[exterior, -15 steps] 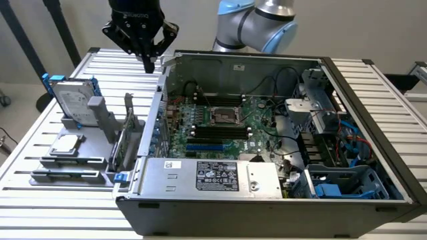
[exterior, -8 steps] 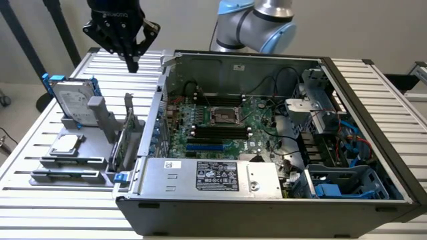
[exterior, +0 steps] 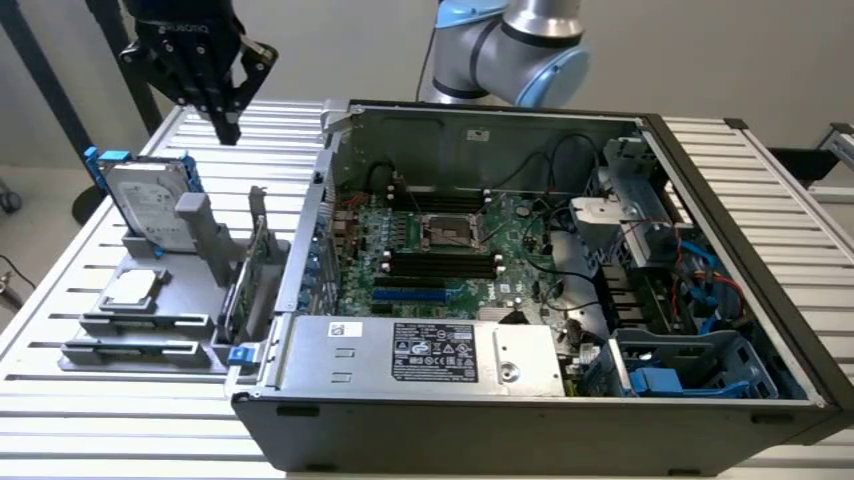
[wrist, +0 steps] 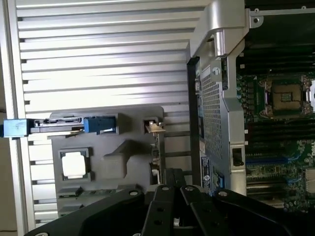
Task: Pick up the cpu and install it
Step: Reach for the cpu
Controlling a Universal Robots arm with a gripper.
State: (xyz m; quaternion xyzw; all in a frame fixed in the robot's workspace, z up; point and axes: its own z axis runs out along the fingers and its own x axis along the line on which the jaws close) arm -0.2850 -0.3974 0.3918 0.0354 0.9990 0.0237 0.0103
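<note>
While the cpu [exterior: 131,290] lies flat in its pocket on the grey holder [exterior: 187,298], on the worktop [exterior: 54,400] to the exterior view's left of the open computer case [exterior: 534,410], the gripper [exterior: 230,130] hangs empty, fingers pressed together, well above and to the right of it, over the holder's right edge. The chip is square, with no long axis; farther off, the socket [exterior: 451,232] is easy to make out

Robotics lab bench: a slatted aluminium table [exterior: 54,330] holds an opened desktop computer case [exterior: 534,425], its motherboard [exterior: 454,270] exposed, beside a grey parts fixture [exterior: 200,300]. A blue-jointed robot arm [exterior: 521,50] stands behind, against plain walls.
</note>
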